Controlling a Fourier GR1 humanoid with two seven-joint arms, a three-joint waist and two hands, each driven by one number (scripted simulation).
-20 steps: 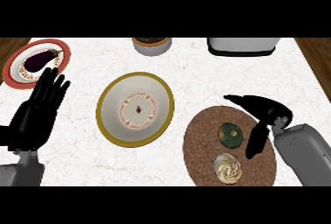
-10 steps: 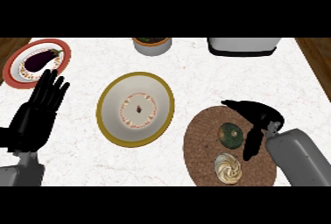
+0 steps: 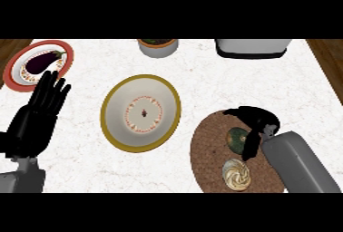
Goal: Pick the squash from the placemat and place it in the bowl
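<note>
The squash (image 3: 236, 138), small, round and dark green, lies on the round brown placemat (image 3: 211, 154) at the right. My right hand (image 3: 260, 121) hangs over its far right side. The fingers reach left just above the squash and the thumb runs down its right edge. They are bent but have not closed on it. A wide bowl (image 3: 171, 93) with a yellow rim and a pale inside stands in the middle, left of the placemat. My left hand (image 3: 36, 120) rests open at the left edge, fingers up.
A cream swirled pastry (image 3: 236, 174) lies on the placemat below the squash. At the far left an orange-rimmed plate (image 3: 66, 50) holds an eggplant (image 3: 41, 61). A grey pot (image 3: 158, 46) and a white appliance (image 3: 253, 47) stand along the back edge.
My right hand has moved left and nearer along the squash's right side, its thumb now hugging the squash's edge. The left hand has barely shifted.
</note>
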